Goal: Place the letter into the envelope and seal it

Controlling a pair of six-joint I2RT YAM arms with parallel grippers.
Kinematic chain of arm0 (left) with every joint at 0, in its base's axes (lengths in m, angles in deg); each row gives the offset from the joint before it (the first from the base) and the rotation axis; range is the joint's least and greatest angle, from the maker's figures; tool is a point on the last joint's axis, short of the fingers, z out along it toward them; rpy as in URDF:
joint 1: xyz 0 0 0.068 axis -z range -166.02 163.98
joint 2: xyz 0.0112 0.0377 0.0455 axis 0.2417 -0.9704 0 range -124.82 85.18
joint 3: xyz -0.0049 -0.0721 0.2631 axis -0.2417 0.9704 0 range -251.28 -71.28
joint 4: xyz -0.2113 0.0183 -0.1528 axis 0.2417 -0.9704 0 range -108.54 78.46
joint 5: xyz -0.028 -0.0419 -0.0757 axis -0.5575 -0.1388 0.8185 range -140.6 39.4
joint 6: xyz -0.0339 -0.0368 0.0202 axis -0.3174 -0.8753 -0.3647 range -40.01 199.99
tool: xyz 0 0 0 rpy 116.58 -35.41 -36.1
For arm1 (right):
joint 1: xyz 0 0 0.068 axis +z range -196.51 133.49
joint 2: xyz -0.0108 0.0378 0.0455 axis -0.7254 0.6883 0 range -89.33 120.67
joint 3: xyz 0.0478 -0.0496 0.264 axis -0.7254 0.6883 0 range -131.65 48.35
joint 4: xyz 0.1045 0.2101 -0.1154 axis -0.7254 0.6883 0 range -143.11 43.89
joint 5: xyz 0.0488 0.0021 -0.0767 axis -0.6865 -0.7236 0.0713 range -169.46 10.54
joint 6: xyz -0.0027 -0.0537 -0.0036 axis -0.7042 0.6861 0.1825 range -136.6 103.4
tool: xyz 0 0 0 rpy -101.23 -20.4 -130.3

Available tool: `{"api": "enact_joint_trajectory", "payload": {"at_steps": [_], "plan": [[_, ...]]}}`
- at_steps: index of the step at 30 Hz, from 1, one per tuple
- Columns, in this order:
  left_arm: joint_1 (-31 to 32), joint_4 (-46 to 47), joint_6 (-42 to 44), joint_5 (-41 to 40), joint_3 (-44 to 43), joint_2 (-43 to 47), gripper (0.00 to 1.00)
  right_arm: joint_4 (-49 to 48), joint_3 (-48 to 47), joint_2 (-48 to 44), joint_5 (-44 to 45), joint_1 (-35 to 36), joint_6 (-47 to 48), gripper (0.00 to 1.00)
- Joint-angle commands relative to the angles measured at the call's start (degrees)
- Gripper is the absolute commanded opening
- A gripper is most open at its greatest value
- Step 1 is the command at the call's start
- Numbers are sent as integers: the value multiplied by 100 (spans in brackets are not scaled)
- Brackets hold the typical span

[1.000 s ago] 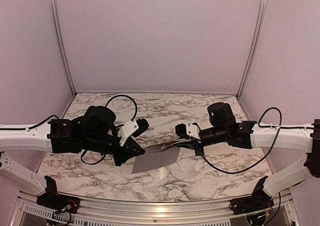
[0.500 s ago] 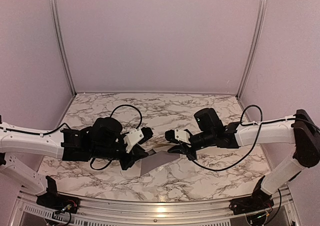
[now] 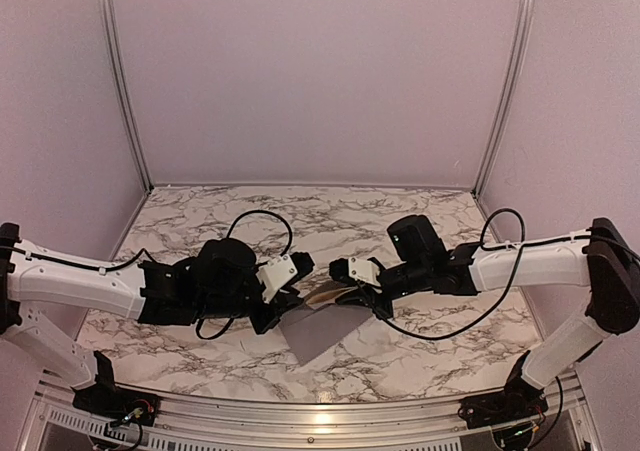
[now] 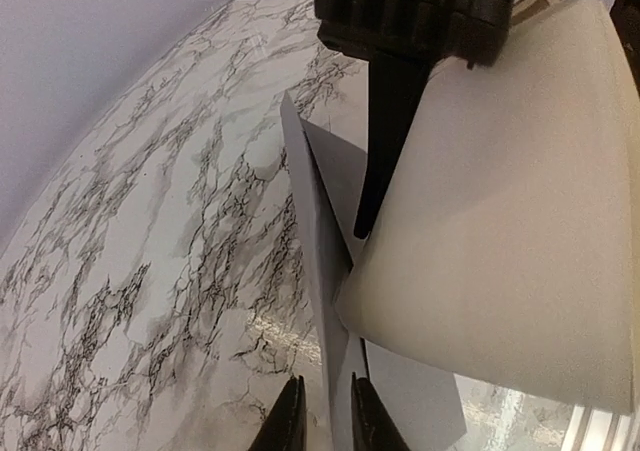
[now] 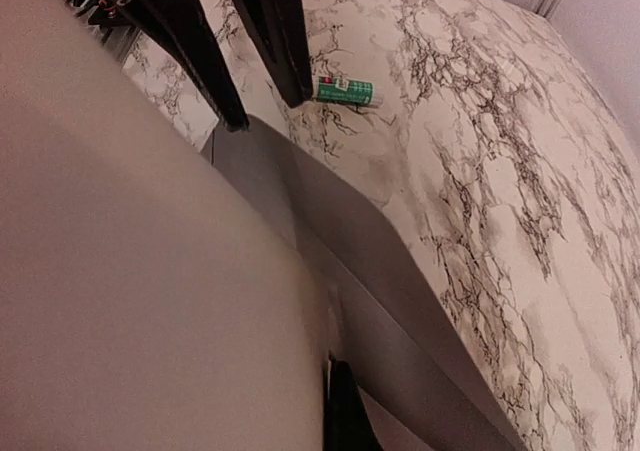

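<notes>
Left arm has reached further toward the middle over the last second. Right arm came in early and has since held about where it is. The two now nearly meet over the envelope [image 3: 322, 333], which has swung round in the air and hangs grey between them.

Left end effector [image 4: 325, 391]: jaws were together a second ago, now a little apart. A raised edge of the envelope stands between the fingers. The wrist view shows a sliver of marble between one finger and the paper, so we read the hold as loosened, not clamped. Whether the other finger touches the paper, we cannot tell.

Right end effector [image 3: 345, 293]: together, clamped on the letter [image 4: 500, 221]. The letter is off the tabletop, cream and bowed, its lower edge down against the lifted grey edge, just beside the left fingers.

We see no part of the letter inside the envelope yet. Our reading: insertion is at the mouth, barely begun. With the left hold easing, the lifted edge may sag and close the opening before the letter slides under. That is the risk to watch.

Sealing not started. A small green-white tube [image 5: 345, 91] lies on the tabletop, apart from both arms.
</notes>
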Motion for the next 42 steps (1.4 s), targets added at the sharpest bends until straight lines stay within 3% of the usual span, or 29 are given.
{"api": "enact_joint_trajectory", "payload": {"at_steps": [1,4,6,7,9,12,18,21,27,34,40,42], "plan": [[22,407,292,147,-8,-202,20,161,-238,93,-65,66,-57,0],[18,426,353,136,-151,-452,3,184,-238,102,-59,69,-58,0],[22,416,366,-2,-265,-625,0,164,-225,93,-28,66,-62,0],[16,420,363,-106,-295,-690,4,151,-223,89,-1,67,-64,0],[7,426,281,-413,-325,-746,29,121,-200,61,68,69,-79,0],[-65,365,14,-574,-338,-710,59,-28,-157,-49,272,65,-171,0],[-74,118,-496,-49,-192,-693,77,-656,130,-603,735,-29,-541,0],[-177,290,-724,486,-62,-852,77,-861,271,-948,756,-191,-728,0],[-496,270,-1336,1361,-209,-1361,67,-1185,513,-1476,358,-552,-951,0],[-790,284,-1599,1554,-395,-1921,62,-1183,549,-1495,-98,-582,-903,0],[-804,304,-1523,1824,-514,-2193,49,-1128,455,-1304,-147,-581,-898,0],[-804,294,-1509,1729,-524,-2204,51,-1112,446,-1297,-198,-588,-898,0]]}}
